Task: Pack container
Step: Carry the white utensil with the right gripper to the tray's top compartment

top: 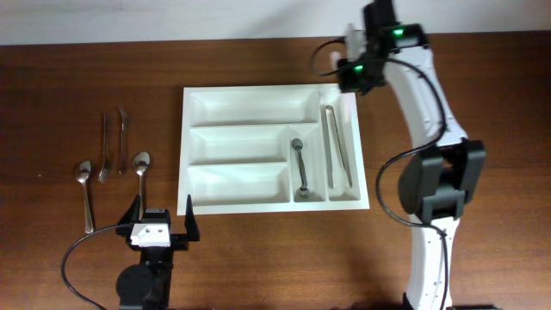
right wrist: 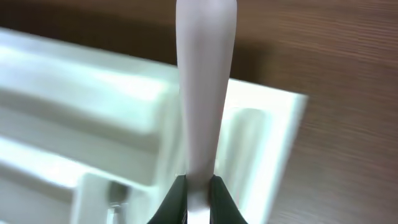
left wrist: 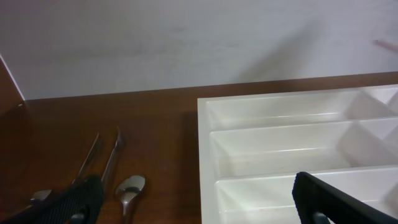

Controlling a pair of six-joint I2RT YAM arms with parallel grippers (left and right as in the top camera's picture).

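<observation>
The white container [top: 184,146] lies mid-table, with a spoon [top: 300,168] in its small vertical compartment and long metal pieces [top: 337,159] in the far-right one. My right gripper [top: 355,52] hovers above the container's back right corner. In the right wrist view this gripper [right wrist: 198,186] is shut on a pale, smooth utensil handle [right wrist: 202,93] that points out over the container [right wrist: 74,93]. My left gripper [top: 159,228] stands open near the front edge, left of the container's front corner. From the left wrist, the gripper [left wrist: 199,202] holds nothing; the container [left wrist: 205,124] fills the right side.
Loose cutlery lies on the wooden table left of the container: a spoon [top: 84,194], a fork [top: 103,146], a second fork and another spoon [top: 140,172], which also shows between the left fingers [left wrist: 130,186]. The right arm's base [top: 439,185] stands right of the container.
</observation>
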